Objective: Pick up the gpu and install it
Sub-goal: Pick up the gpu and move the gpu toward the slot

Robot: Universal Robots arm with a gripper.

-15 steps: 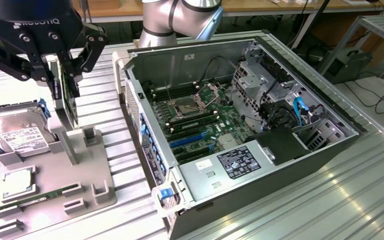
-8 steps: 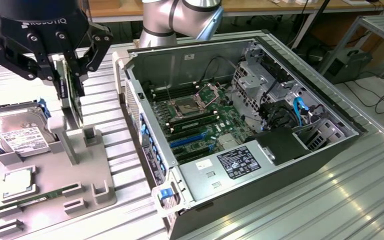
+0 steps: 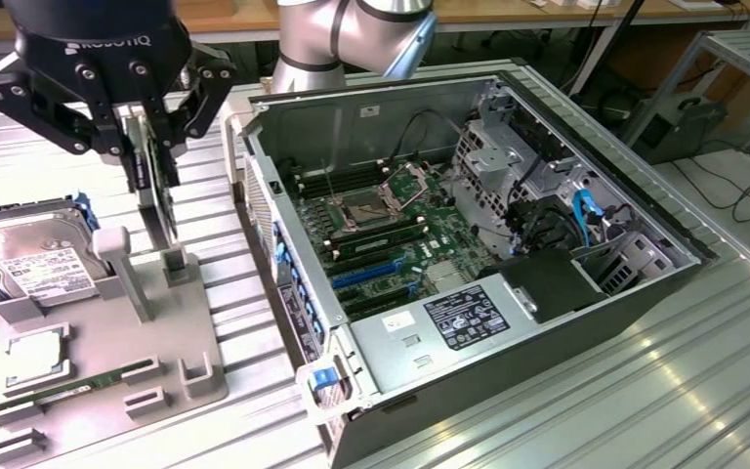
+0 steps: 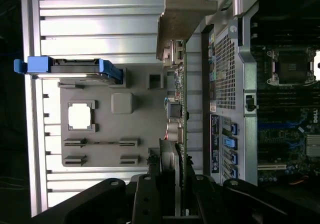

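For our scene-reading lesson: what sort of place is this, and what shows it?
Probably a robotics lab bench for computer assembly: an open computer case on a metal table, a grey parts tray, and the robot's hand gripping the gpu.

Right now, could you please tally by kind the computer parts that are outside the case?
gpu, gripped in the hand: 1
hard drive: 1
CPU: 1
RAM stick: 1
Total: 4

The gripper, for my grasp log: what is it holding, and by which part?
The gpu, pinched at its upper edge by the gripper, standing upright.
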